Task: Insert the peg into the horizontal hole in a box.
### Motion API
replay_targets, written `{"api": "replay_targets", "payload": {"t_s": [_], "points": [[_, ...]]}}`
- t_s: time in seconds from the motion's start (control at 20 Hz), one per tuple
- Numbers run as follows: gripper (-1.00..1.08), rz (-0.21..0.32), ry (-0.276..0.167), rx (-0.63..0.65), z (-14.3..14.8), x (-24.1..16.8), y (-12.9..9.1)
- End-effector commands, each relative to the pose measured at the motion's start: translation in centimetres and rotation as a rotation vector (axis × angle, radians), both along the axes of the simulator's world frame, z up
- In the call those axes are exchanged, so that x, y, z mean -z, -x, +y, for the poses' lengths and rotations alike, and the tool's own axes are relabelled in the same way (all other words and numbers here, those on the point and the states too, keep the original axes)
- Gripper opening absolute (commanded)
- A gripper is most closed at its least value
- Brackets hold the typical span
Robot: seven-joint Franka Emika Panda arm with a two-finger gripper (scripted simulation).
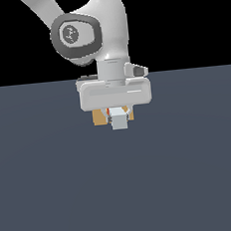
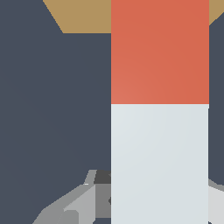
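Tool on the white robot arm hangs low over the flat dark blue-grey tabletop. Its two short fingers point down and are closed on the long thin square peg, which is white with one orange-red end. In the exterior view only the white end of the peg faces the camera, like a little pale square just under the tool. A tiny bit of red shows beside a finger.

The small tan box sits on the tabletop right behind the tool. Its sides peek out on the exterior view's left and the exterior view's right of the fingers. The tool and peg cover the middle of the box, so the square hole cannot be seen.

In the wrist view the peg looks very big and close. Its orange-red end reaches toward the tan box. Whether the red end touches the box or is inside it cannot be told. Grey parts of the tool show beside the white end.
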State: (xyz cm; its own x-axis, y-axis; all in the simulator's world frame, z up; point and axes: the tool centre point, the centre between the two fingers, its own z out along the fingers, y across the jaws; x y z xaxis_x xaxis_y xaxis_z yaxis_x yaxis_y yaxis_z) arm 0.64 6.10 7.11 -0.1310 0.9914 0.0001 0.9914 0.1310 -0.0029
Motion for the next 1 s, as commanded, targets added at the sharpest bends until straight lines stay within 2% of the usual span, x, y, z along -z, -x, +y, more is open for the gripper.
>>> {"api": "replay_targets", "payload": {"t_s": [0.0, 0.55, 0.75, 0.95], "points": [[-1.00, -0.003, 0.000, 0.001, -0.1, -0.1, -0.1], [-1.00, -0.002, -0.001, -0.002, 0.3, -0.1, 0.0], [-1.00, -0.002, -0.001, -0.002, 1.9, -0.2, 0.2], [-1.00, -0.003, -0.001, -0.002, 4.7, -0.2, 0.6]]}}
